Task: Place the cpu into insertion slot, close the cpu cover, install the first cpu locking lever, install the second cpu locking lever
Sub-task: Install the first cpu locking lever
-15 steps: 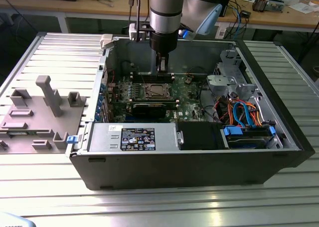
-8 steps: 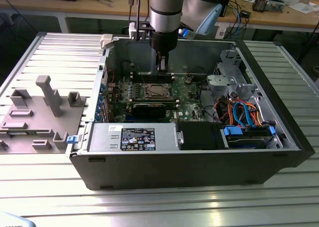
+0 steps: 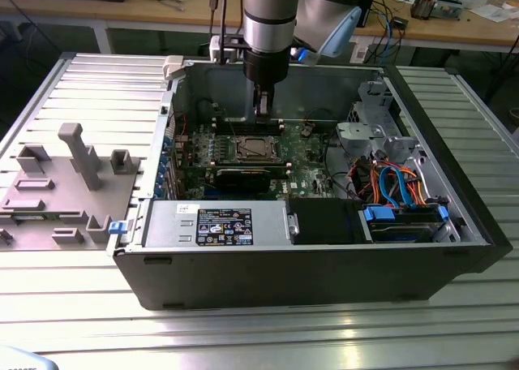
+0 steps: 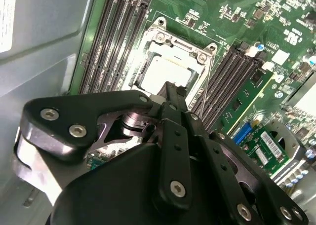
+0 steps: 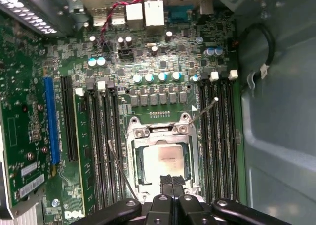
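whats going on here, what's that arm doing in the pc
A robot arm has reached into an open computer case. Its gripper hangs just above the cpu, jaws together and holding nothing. The cpu lies in its slot on the motherboard, with the cpu cover down around it. Two thin wire levers stick out beside the cover and don't look latched yet.
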### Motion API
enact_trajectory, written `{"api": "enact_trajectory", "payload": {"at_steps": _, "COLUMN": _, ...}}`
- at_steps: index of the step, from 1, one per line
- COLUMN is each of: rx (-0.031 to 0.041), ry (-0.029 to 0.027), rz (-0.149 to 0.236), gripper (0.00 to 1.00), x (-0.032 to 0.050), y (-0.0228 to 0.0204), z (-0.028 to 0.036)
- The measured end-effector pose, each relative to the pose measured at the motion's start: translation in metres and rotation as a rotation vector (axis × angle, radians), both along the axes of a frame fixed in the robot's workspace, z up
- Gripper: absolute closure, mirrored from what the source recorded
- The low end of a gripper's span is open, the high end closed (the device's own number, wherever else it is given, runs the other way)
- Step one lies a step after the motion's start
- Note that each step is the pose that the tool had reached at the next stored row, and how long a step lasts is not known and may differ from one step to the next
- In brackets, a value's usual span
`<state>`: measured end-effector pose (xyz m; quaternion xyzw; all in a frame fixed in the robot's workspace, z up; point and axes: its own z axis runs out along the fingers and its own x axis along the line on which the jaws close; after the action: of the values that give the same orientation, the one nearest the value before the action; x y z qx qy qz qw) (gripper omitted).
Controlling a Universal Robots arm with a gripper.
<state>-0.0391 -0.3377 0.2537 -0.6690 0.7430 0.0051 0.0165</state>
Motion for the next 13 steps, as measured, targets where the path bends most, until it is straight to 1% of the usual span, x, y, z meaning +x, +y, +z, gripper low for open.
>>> {"api": "enact_trajectory", "payload": {"at_steps": 3, "rx": 0.0001, "ry": 0.0, "rz": -0.062, "gripper": 0.89, "x": 0.0, "y": 0.0, "z": -0.0001}}
{"api": "enact_trajectory", "payload": {"at_steps": 8, "rx": 0.0, "ry": 0.0, "rz": -0.128, "gripper": 0.89, "x": 0.0, "y": 0.0, "z": -0.0004}}
{"api": "enact_trajectory", "payload": {"at_steps": 10, "rx": 0.0, "ry": 0.0, "rz": -0.163, "gripper": 0.89, "x": 0.0, "y": 0.0, "z": -0.0005}}
{"api": "enact_trajectory", "payload": {"at_steps": 13, "rx": 0.0, "ry": 0.0, "rz": -0.195, "gripper": 0.89, "x": 0.0, "y": 0.0, "z": -0.0006}}
